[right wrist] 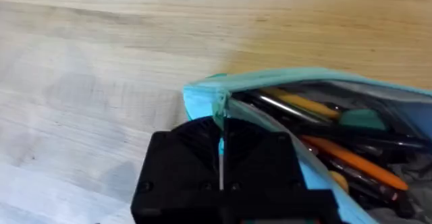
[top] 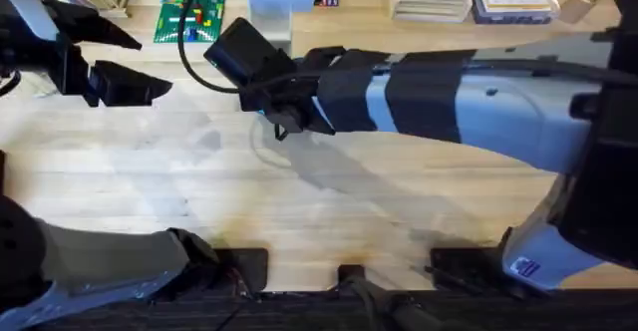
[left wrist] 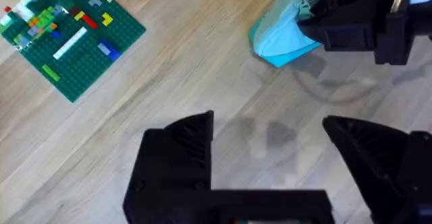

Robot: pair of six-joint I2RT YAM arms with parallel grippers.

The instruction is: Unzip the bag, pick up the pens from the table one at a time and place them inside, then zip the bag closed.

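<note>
Overhead, the right arm reaches across the table [top: 120,191], its gripper [top: 284,124] low over the far middle; the bag lies hidden beneath it; left wrist view: the left gripper [left wrist: 270,150] hangs open over bare wood, the light blue bag [left wrist: 283,35] well off beside the Lego baseplate [left wrist: 67,35]; right wrist view: fingers closed on the zipper pull [right wrist: 221,126], mouth gaping (pens [right wrist: 324,116] inside); I judge only zipping shut remains.

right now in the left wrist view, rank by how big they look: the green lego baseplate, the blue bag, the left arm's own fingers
1. The left arm's own fingers, enlarged by nearness to the camera.
2. green Lego baseplate.
3. bag, partly hidden by the right gripper, so its rank is unsure.
</note>
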